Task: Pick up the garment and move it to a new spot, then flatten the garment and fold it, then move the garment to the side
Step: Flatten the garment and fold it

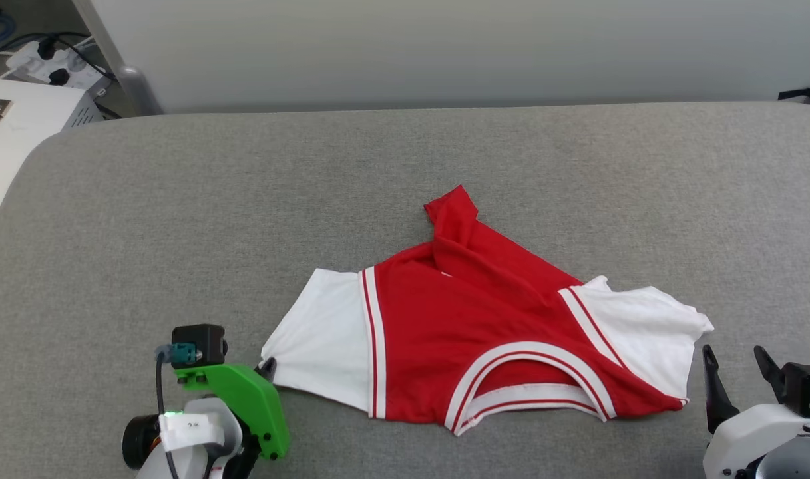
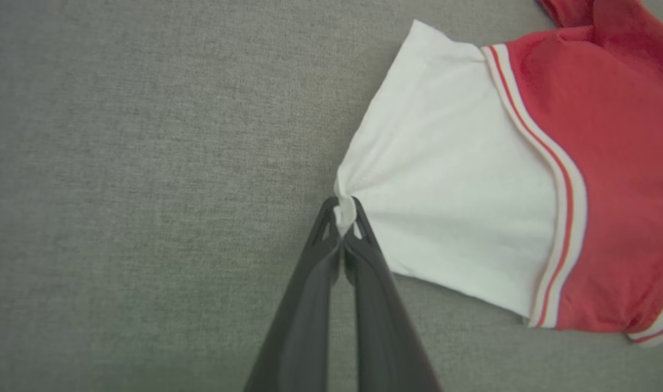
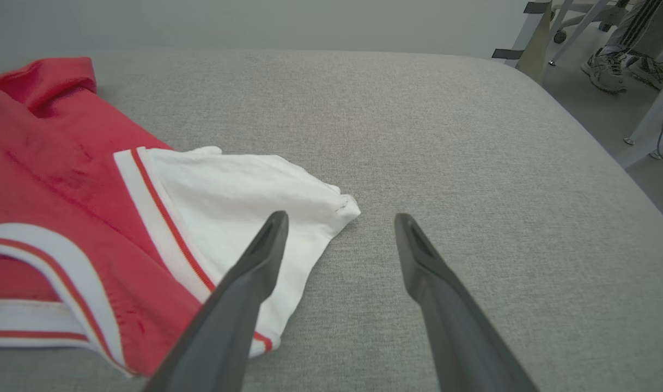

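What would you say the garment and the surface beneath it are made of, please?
The garment: soft matte fabric, probably knit jersey; it creases and bunches where the left claw pinches it. The surface: grey woven cloth, with a visible heathered weave.

- The garment (image 1: 471,319) is a red jersey-style T-shirt with white short sleeves. Red-and-white striped trim runs along each sleeve seam and around the neckline.
- It lies on the grey cloth surface (image 1: 178,219), toward the near edge and a little right of the middle, with its neckline nearest the robot.
- The red body narrows to a rumpled, folded point at the far side.
- Both sleeves spread outward. The outer corner of the sleeve on the robot's left is gathered into a small pinch.
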Available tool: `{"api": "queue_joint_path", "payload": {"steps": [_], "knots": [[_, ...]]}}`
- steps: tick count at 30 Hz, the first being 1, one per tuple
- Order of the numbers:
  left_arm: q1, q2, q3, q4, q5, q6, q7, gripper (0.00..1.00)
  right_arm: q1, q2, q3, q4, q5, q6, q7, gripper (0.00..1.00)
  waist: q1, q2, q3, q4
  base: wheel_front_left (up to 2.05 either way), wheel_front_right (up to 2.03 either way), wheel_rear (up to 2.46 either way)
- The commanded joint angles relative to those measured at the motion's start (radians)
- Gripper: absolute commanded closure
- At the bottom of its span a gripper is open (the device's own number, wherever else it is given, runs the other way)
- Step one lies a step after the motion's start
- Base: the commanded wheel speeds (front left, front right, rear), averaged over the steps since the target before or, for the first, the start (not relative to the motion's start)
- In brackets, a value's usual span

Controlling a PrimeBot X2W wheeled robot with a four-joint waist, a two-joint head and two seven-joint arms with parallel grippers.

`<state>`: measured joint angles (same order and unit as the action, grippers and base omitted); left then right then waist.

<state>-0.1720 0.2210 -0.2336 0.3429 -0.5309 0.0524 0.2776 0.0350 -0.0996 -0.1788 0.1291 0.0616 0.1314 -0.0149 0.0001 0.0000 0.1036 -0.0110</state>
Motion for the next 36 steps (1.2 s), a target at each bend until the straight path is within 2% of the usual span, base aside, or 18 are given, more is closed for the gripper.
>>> {"api": "queue_joint_path", "payload": {"steps": [1,2,5,12,13,14,20,24,31,36], "knots": [[0.037,0.019,0.008,-0.037,-0.006,0.008,0.013,1.00,0.015,0.005,-0.001,0.006,-0.005,-0.001,0.013,0.00,-0.0001,0.0000,-0.021,0.029,0.00,0.00,0.00],[0.098,0.036,0.005,-0.106,-0.022,0.011,0.058,1.00,0.025,0.011,-0.010,0.017,-0.007,-0.001,0.043,0.00,-0.0001,0.0000,-0.030,0.047,0.00,0.00,0.00],[0.136,0.043,-0.017,-0.140,-0.027,0.005,0.098,1.00,0.029,0.014,-0.007,0.027,-0.007,-0.001,0.072,0.00,-0.0001,0.0000,-0.034,0.057,0.00,0.00,0.00],[0.158,0.034,-0.045,-0.199,-0.031,-0.007,0.106,1.00,0.028,-0.004,-0.013,0.009,-0.003,-0.001,0.128,0.00,-0.0001,0.0000,-0.033,0.083,0.00,0.00,0.00],[0.158,0.035,-0.046,-0.202,-0.025,-0.005,0.097,0.40,0.027,-0.009,-0.013,0.005,-0.002,-0.001,0.137,0.00,-0.0001,0.0000,-0.032,0.086,0.00,0.00,0.00],[0.157,0.034,-0.045,-0.204,-0.020,0.000,0.085,0.00,0.027,-0.017,-0.010,-0.002,0.000,-0.001,0.149,0.00,-0.0001,0.0000,-0.031,0.091,0.00,0.00,0.00],[0.137,0.027,-0.049,-0.228,0.001,-0.007,0.018,0.00,0.014,-0.085,0.010,-0.044,0.023,-0.001,0.238,0.00,-0.0001,0.0000,-0.023,0.124,0.00,0.00,0.00],[0.124,0.024,-0.054,-0.243,0.006,-0.014,-0.006,0.00,-0.012,-0.153,0.040,-0.048,0.058,-0.001,0.353,0.00,-0.0001,0.0000,-0.010,0.152,0.00,0.00,0.00],[0.109,0.021,-0.069,-0.269,0.005,-0.019,-0.002,0.00,-0.097,-0.260,0.081,0.000,0.123,-0.001,0.563,0.00,-0.0001,0.0000,0.018,0.208,0.00,0.00,0.00],[0.108,0.019,-0.074,-0.274,0.004,-0.017,-0.004,0.00,-0.143,-0.286,0.078,0.065,0.137,-0.001,0.647,0.00,-0.0001,0.0000,0.038,0.237,0.00,0.00,0.00]]}}
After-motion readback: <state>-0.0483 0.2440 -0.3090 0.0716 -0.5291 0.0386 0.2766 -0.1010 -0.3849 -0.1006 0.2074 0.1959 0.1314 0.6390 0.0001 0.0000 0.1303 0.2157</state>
